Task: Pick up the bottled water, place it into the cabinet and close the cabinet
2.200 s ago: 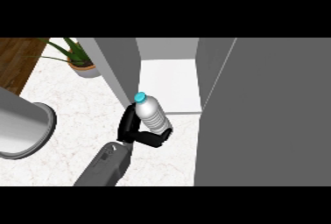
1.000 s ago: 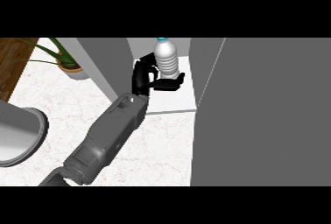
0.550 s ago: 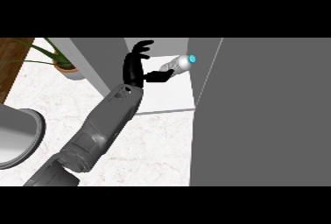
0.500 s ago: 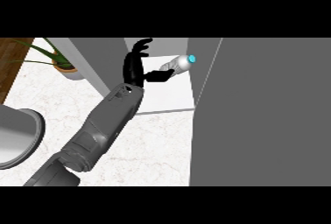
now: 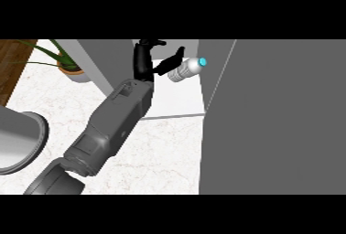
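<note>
Grey door [image 5: 283,114] walls off your right; the bottle [image 5: 186,70] lies tipped on the cabinet [image 5: 177,98] floor near its right edge. Your left hand [image 5: 144,61] is spread, thumb beside it; contact unclear.

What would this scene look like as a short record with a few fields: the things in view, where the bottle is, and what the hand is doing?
bottle: clear plastic water bottle with a blue cap, tilted on its side, cap pointing right, inside the cabinet opening
hand: black left hand, fingers straightened, just left of the bottle; contact cannot be told
other hand: not in view
cabinet: white shelf floor under the bottle; large grey door open at right
counter: white marbled top
also in view: green potted plant at upper left; grey round rim at left edge
</note>
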Controlling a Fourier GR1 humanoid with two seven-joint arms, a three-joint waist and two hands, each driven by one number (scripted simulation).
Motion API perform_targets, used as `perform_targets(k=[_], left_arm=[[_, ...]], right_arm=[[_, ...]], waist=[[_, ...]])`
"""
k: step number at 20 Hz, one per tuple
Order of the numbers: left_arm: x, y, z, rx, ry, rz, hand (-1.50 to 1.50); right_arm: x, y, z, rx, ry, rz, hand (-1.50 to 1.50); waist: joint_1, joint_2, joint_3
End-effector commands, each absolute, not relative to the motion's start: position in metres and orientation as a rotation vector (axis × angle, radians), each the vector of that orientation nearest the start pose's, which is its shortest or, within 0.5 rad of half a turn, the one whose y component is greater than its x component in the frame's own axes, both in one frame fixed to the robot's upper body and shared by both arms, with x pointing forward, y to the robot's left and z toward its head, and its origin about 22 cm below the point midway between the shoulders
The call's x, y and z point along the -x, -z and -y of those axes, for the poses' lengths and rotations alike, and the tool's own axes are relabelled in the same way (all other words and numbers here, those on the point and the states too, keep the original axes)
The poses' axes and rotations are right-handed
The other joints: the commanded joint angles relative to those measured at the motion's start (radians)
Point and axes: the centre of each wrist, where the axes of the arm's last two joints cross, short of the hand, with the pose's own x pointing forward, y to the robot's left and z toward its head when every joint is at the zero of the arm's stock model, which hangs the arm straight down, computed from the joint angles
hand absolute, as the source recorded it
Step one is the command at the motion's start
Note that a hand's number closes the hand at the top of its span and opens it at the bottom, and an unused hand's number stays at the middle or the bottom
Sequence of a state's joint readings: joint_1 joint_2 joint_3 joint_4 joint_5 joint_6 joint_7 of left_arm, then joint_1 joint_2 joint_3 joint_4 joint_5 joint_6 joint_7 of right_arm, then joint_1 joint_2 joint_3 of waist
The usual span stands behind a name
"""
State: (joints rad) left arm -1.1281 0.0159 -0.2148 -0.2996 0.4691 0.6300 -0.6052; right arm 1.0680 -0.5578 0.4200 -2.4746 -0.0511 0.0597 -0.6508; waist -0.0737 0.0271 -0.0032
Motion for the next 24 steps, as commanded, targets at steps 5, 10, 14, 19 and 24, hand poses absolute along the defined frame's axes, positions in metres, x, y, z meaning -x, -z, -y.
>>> perform_targets(k=[5,10,14,19,24], left_arm=[[-0.428,-0.055,-0.079,0.002,-0.084,1.956,1.5],[-0.419,-0.053,-0.073,0.058,-0.095,1.944,1.5],[-0.401,-0.043,-0.065,0.255,-0.051,1.878,1.5],[-0.36,-0.015,-0.057,0.502,-0.05,1.8,-1.5],[-0.311,0.007,-0.054,0.655,-0.054,1.714,-1.5]], right_arm=[[-0.017,-0.137,0.225,-0.366,-0.205,1.952,-1.5],[-0.016,-0.142,0.219,-0.34,-0.216,1.962,-1.5],[-0.018,-0.139,0.224,-0.318,-0.253,1.939,-1.5],[-0.017,-0.136,0.219,-0.311,-0.245,1.958,-1.5],[-0.012,-0.143,0.216,-0.287,-0.202,1.94,-1.5]], waist=[[0.018,-0.014,0.001],[0.026,-0.027,0.001],[0.037,-0.032,0.001],[0.039,-0.036,0.001],[0.085,-0.046,0.001]])
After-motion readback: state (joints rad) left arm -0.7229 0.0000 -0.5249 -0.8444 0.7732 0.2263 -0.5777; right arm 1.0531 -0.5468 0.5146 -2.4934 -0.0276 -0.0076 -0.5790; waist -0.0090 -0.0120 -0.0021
